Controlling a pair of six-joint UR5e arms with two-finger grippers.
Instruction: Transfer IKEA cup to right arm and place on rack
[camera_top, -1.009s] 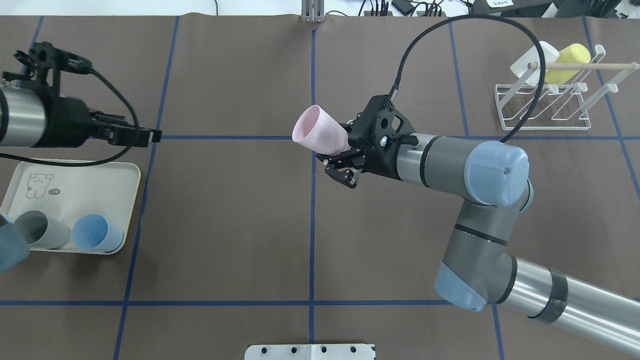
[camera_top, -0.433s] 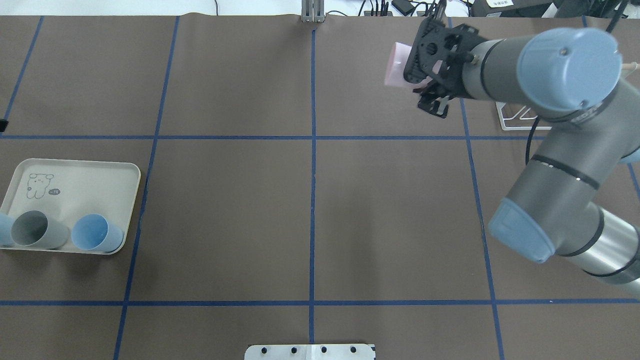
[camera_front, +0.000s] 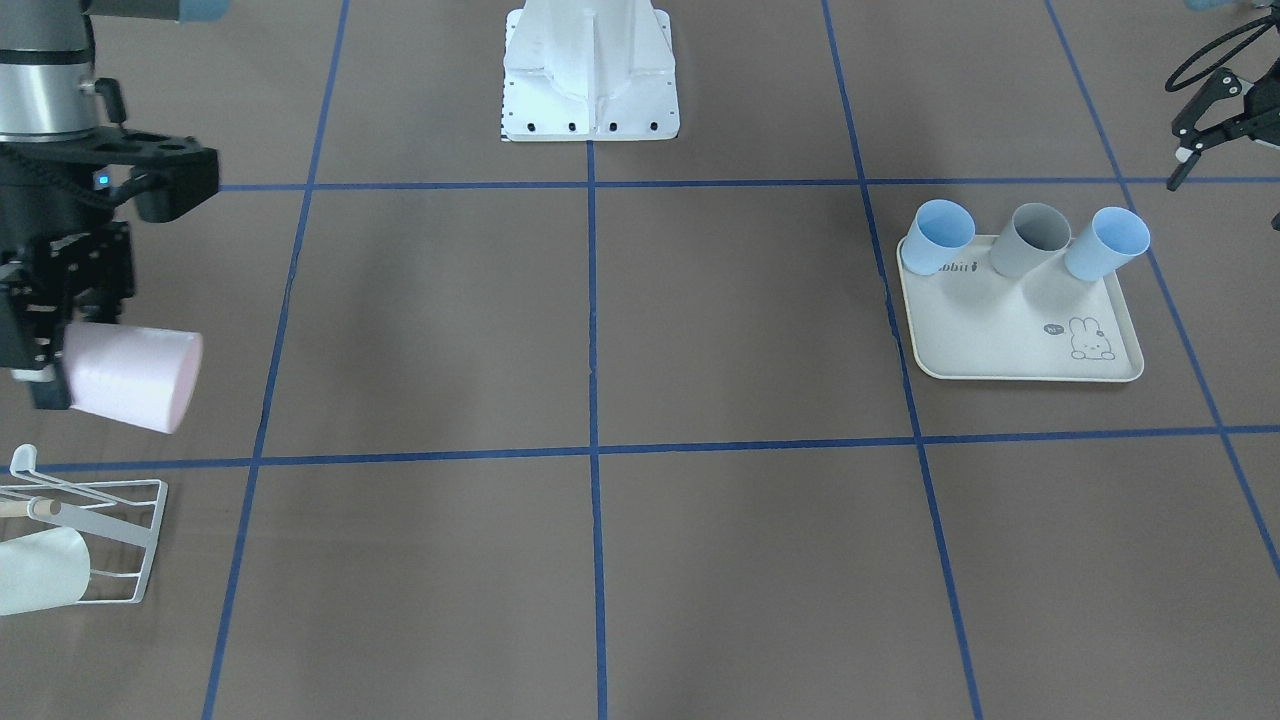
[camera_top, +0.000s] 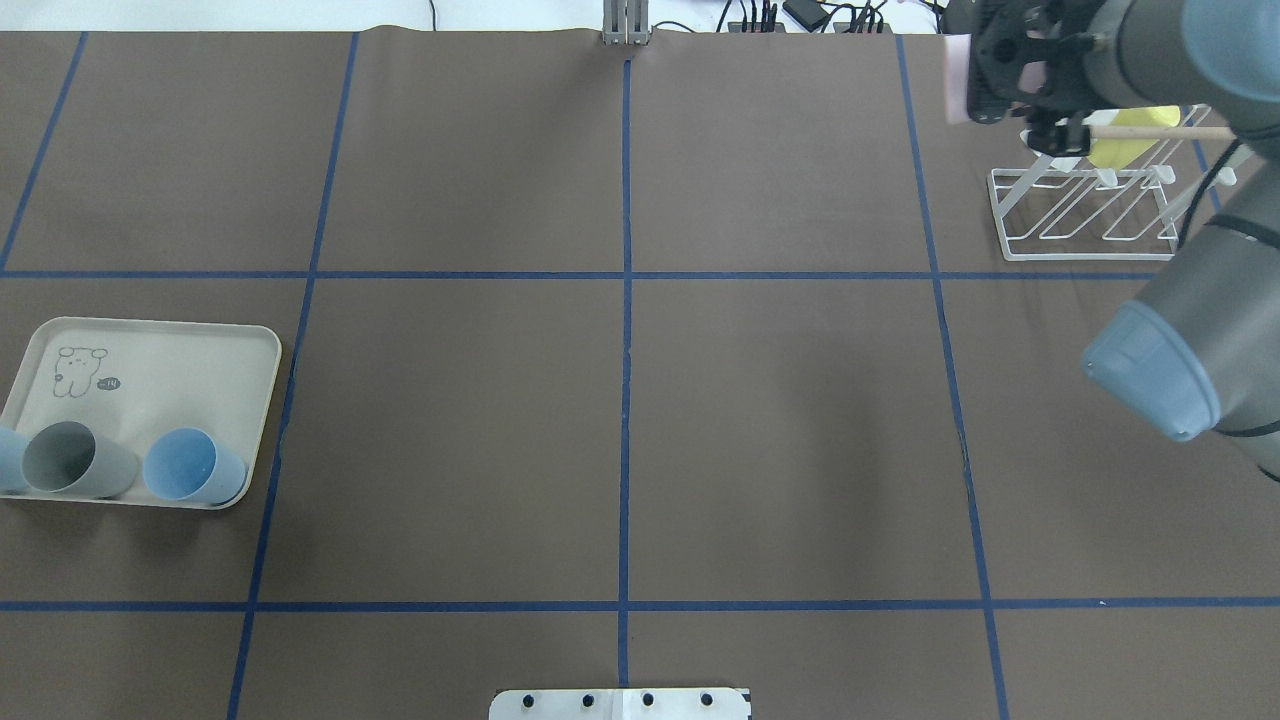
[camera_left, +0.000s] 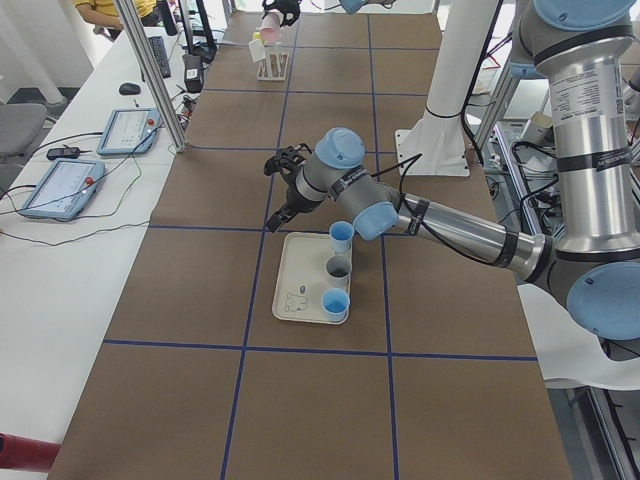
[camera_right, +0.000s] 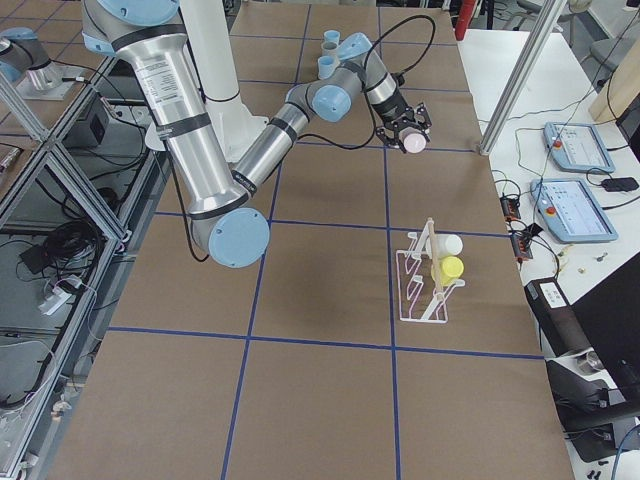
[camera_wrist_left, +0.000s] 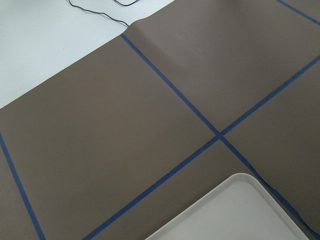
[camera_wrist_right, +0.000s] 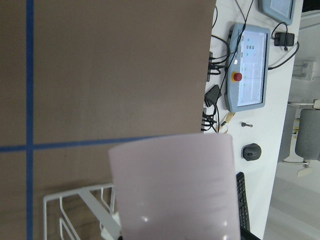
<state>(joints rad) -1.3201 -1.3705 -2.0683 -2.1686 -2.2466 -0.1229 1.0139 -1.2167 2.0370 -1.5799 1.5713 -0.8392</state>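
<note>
**Item 1, pink cup** (camera_front: 130, 378). A tapered cylinder of pale pink, smooth matte plastic, wider at the mouth.
- Its long axis is close to level and runs along the table's length. The mouth points toward the robot's left and the closed base sits in the claw.
- It is held in the air near the rack, apart from it and touching neither rack nor table.

**Item 2, right gripper** (camera_front: 45, 365). Black, clamped on the base end of the pink cup.

**Item 3, left gripper** (camera_front: 1190, 135). Black, with fingers spread apart and holding nothing. It sits above the table near the tray.

**Item 4, rack** (camera_top: 1090, 257). Thin white wire with prongs, carrying a light wooden dowel (camera_top: 1160, 132).
- It holds a yellow cup (camera_top: 1125, 150) and a white cup (camera_front: 35, 585), both lying tilted.

**Item 5, tray** (camera_top: 170, 390). Cream, a rounded rectangle with a rabbit drawing.
- It carries two blue cups (camera_front: 940, 235) and a grey cup (camera_front: 1035, 238) between them, in a row along one edge.

**Item 6, table** (camera_top: 450, 400). Covered in a matte brown sheet with a grid of blue tape.

**View notes**
- The overhead view shows only a pink sliver of the cup beside the wrist. The arm hides the white cup there, and one blue cup is cut by the frame edge.
- The front-facing view gives the pink cup's full side.
- The right wrist view looks along the cup toward its rim, with a corner of the rack below it. Beyond the table edge it also shows a teach pendant (camera_wrist_right: 247, 70) with a red button.
- The left wrist view shows the brown sheet, the tape and a corner of the tray.
</note>
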